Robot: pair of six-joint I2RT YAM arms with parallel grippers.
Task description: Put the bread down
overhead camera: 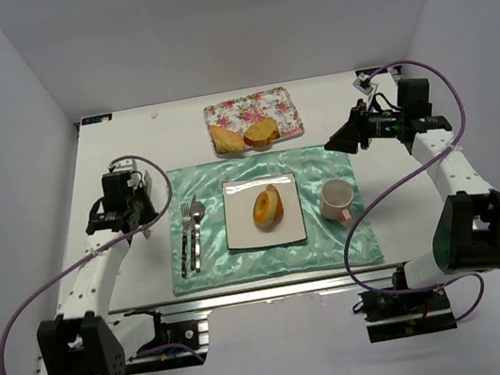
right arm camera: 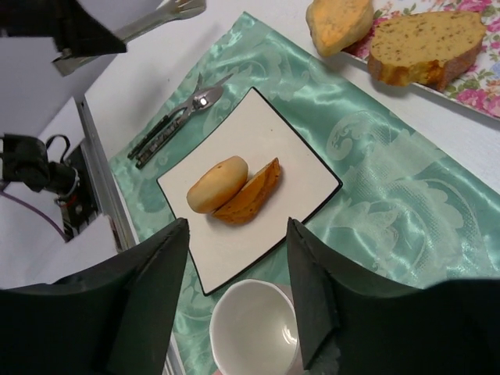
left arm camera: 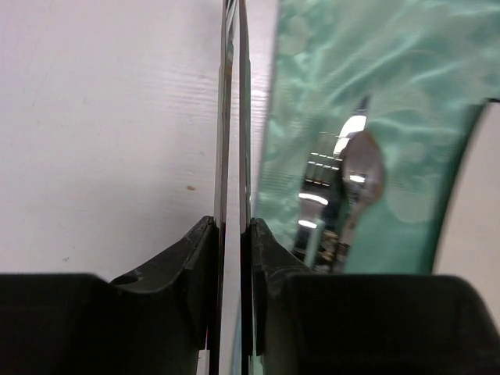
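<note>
Looks to be at or just past the set-down, judging by the layout. Shows two pieces of bread point(overhead camera: 266, 207), touching side by side, on the white plate point(overhead camera: 243, 234) in the middle of the green placemat point(overhead camera: 336, 250). Shows two spare slices point(overhead camera: 261, 130) on the floral tray point(overhead camera: 287, 105), far of the placemat and just beside its far edge. Finds the right gripper point(overhead camera: 336, 143) over the far right corner of the placemat, fingers spread wide and gripping nothing, with plate and cup point(overhead camera: 336, 200) below in the wrist view. Finds the left gripper point(overhead camera: 142, 206) left of the placemat, near the cutlery point(overhead camera: 189, 235), fingers nearly closed, holding metal tongs.

Next, if bound for another piece: swing the right gripper left and far to the tray, straddle one slice, close gently to spare the crumb, lift clear of the rim, then lower beside the bread on the plate. Otherwise, simply pull back clear of the cup.

Can tell from above that there are two pieces on the plate; the right wrist view also separates them. Cuts off the tongs at the top of the left wrist view, and blurs the cutlery into bright smears. Crops the tray at the top right edge of the right wrist view.
</note>
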